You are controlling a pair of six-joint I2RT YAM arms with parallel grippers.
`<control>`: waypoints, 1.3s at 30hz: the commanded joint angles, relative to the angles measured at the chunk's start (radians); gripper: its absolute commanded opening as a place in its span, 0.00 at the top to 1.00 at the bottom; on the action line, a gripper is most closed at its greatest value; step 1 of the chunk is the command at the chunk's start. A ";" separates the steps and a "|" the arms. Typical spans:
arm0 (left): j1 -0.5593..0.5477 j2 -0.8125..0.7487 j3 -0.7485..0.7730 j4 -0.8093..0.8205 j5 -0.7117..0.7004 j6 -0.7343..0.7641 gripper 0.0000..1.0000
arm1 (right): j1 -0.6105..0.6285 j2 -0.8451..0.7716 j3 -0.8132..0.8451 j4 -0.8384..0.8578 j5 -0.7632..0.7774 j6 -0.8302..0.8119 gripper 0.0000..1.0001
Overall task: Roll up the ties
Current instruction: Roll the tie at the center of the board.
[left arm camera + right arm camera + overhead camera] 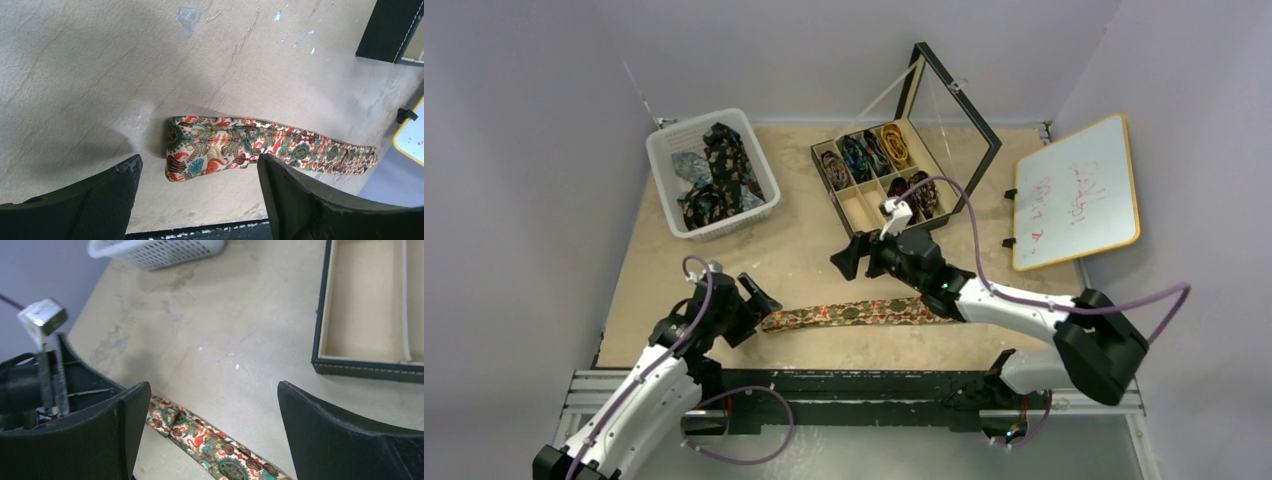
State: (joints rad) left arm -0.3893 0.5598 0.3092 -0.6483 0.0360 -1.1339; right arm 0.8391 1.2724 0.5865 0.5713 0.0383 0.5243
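Done: rolled ties (864, 155) in the box (832, 193), upper middle. Not yet rolled: loose ties (714, 175) in the basket (660, 185), upper left, and flat tie (854, 313), lower middle. Left gripper (199, 162) and right gripper (214, 387) open, empty.

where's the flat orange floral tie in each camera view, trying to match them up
Top external: the tie lies flat, lower centre, running left to right.
Left wrist: the tie runs from the centre to the right.
Right wrist: the tie is at bottom centre, cut off by the lower edge.
Shared landmark: the black compartment box, upper centre-right from above, top right in the left wrist and right wrist views.
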 commanded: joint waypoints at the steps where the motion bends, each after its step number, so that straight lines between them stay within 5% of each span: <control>1: -0.005 -0.004 0.024 -0.021 -0.027 -0.011 0.16 | -0.027 0.092 0.091 -0.201 0.036 0.126 0.01; 6: -0.005 0.026 0.018 0.001 -0.004 0.005 0.15 | -0.033 0.008 -0.041 -0.193 0.009 0.205 0.01; 11: -0.005 0.089 0.023 0.042 -0.009 0.011 0.13 | -0.015 0.024 -0.077 0.019 -0.316 -0.045 0.02; 17: -0.005 0.144 0.029 0.048 -0.032 -0.001 0.12 | 0.051 0.119 -0.135 0.440 -0.339 -0.258 0.01; 20: -0.005 0.117 0.020 0.045 -0.023 -0.005 0.12 | 0.082 0.233 -0.028 0.363 -0.422 -0.331 0.02; 26: -0.005 0.061 0.061 -0.041 -0.095 -0.065 0.10 | 0.177 0.358 0.035 0.364 -0.525 -0.770 0.01; 33: -0.005 0.060 0.177 -0.250 -0.269 -0.245 0.07 | 0.185 0.552 0.236 0.333 -0.673 -0.877 0.01; 39: -0.005 0.146 0.261 -0.288 -0.314 -0.218 0.06 | 0.192 0.671 0.365 0.275 -0.782 -0.906 0.02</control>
State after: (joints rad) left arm -0.3897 0.6609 0.5041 -0.8829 -0.2096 -1.3361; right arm 1.0229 1.9041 0.8783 0.8860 -0.6262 -0.3107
